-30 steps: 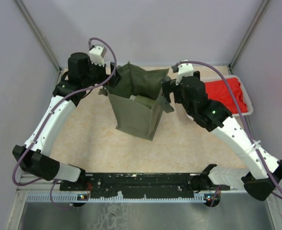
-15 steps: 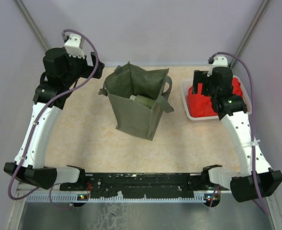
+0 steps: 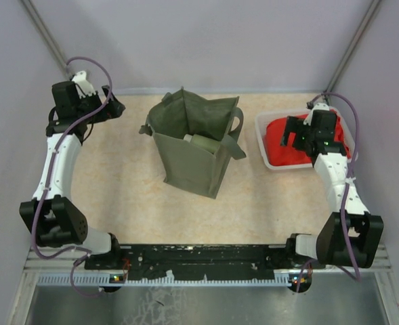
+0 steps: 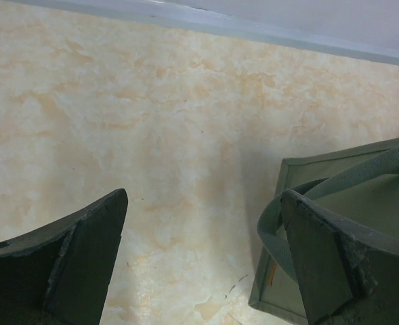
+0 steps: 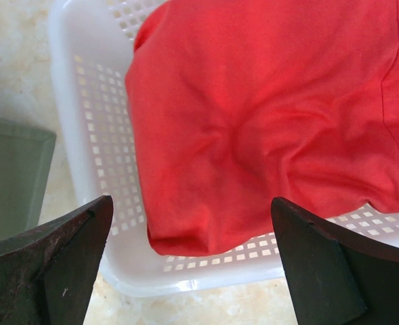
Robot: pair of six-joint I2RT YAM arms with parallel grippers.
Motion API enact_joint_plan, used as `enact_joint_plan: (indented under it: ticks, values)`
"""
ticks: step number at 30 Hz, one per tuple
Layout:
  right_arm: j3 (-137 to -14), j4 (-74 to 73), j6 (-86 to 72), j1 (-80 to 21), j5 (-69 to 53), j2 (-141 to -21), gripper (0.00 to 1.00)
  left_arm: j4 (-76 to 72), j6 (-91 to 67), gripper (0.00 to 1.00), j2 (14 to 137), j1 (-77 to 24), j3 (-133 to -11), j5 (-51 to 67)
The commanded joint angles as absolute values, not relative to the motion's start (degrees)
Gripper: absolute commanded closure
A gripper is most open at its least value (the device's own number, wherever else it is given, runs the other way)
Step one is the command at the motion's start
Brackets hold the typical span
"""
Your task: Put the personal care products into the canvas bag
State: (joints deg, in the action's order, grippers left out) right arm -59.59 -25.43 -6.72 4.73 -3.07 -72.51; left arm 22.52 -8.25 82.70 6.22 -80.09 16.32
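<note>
Top external: olive-green canvas bag [image 3: 192, 162], boxy and upright mid-tabletop [image 3: 131, 193], mouth open, strap handles drooping at either side. Holds at least one pale green bottle [image 3: 204, 142] lying just inside the rim; further bottles not discernible. Sits between the two arms, well apart from both. Left tool [image 3: 112, 103] with jaws spread wide, empty, off to the bag's left near the far edge; in its wrist view only a bag corner and strap at lower right. Right tool [image 3: 292, 133] likewise spread and empty, over the white tray [image 3: 259, 134] of red cloth [image 3: 277, 150], right of the bag
</note>
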Motion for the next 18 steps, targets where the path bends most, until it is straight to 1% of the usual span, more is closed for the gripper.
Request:
enact_joint_plan:
  ticks: [1, 6, 18]
  values:
    - [-59.11, -19.18, -8.26, 5.54, -5.50, -72.27, 0.01, 19.68, -10.47, 0.00, 84.68, 6.55, -80.01, 18.78]
    - [-60.59, -20.25, -7.77, 5.54, -3.84, -72.41, 0.01, 20.72, -9.93, 0.00, 85.91, 6.56, -79.62, 18.48]
    - [-61.52, -21.01, -7.10, 5.54, -2.82, -72.21, 0.01, 17.64, -8.38, 0.00, 84.98, 6.55, -77.23, 18.19]
